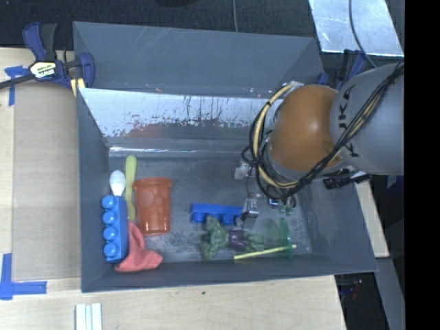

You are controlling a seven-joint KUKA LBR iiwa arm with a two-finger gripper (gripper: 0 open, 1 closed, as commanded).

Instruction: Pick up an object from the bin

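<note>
Gripper (251, 210): at right end of blue block (214, 214); apart or together, not discernible.
Orange cup (152, 205): 1, near left wall of bin (93, 205).

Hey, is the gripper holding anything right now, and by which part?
Cannot tell. The gripper is down at the right end of the blue plastic piece, but no grasp can be made out.

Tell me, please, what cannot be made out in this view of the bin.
Camera view: the right end of the blue flat piece is hidden by the gripper.
Camera view: the bin floor at right is covered by the arm's orange cover.
Camera view: the green heap is too tangled to tell its pieces.
</note>
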